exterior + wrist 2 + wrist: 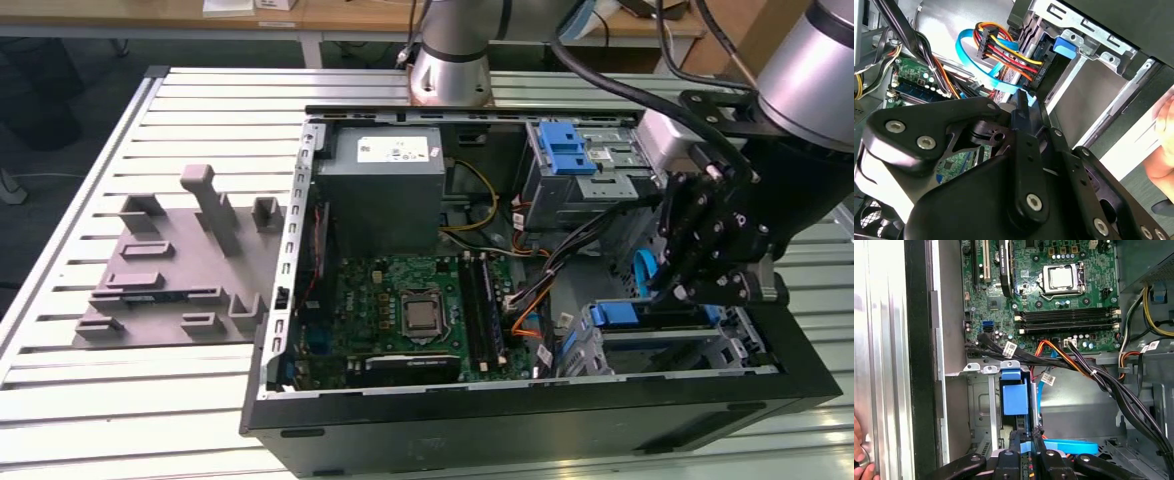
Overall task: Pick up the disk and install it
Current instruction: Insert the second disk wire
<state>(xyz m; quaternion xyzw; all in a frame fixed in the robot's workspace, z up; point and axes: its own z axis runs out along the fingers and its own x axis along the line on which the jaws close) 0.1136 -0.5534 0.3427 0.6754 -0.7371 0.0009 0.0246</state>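
My black gripper (677,292) hangs inside the open computer case (287,300), on the exterior view's right. Its fingers (1015,442) are still part open and hold nothing yet. Just beyond the fingertips stands the metal drive cage with its blue latch (1015,399), also seen at the case's near right corner as the blue latch (627,315). In the second wrist view the gripper (1021,107) points toward the cage's metal frame (1089,50).
A light blue flat cable (1069,445) and black cable bundles (1094,375) run beside the gripper. The motherboard (400,310), a grey power-supply box (387,185) and an upper bay with a blue latch (567,155) fill the case. A person's hand (860,460) rests at the case edge. A grey fixture (174,260) lies outside.
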